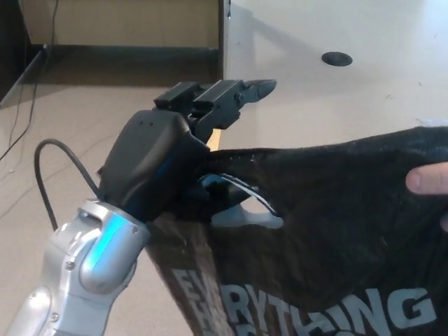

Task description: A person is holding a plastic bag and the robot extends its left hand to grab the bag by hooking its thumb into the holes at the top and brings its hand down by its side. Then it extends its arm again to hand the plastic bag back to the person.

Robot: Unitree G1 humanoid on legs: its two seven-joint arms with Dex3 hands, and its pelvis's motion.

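Tan floor and a white desktop behind, and I've got the black left hand (pixel 183 143) hooked by its thumb through the handle hole of the limp black printed plastic bag (pixel 329 231), whose right edge a person's fingertips (pixel 427 180) pinch; looks light and floppy, so that hole's the grab spot.

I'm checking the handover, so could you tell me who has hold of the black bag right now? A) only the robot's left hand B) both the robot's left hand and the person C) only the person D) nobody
B: the left hand is hooked into the bag at its top opening, while the person's fingers pinch its right edge.
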